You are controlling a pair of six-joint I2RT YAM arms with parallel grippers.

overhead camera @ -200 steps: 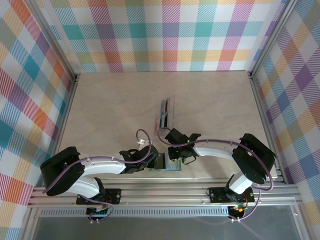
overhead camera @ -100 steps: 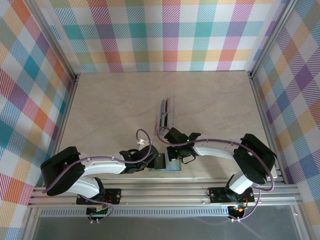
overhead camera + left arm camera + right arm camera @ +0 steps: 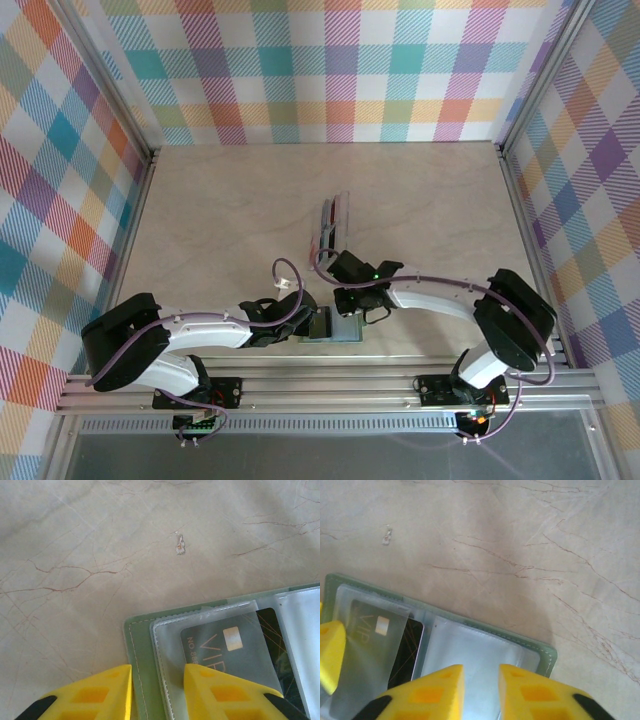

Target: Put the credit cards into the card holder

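Since a second ago the right arm (image 3: 440,295) has shifted slightly toward the far edge of the marble-patterned table (image 3: 220,210). The right hand (image 3: 481,677) is released, fingers narrowly parted above the right clear sleeve (image 3: 470,655) of the open grey-green soft card holder (image 3: 547,656), which lies at mid near edge. The left hand (image 3: 157,677) is partly closed, straddling the holder's left border. A grey VIP card (image 3: 220,647) in the left sleeve overlaps a dark card (image 3: 405,650)
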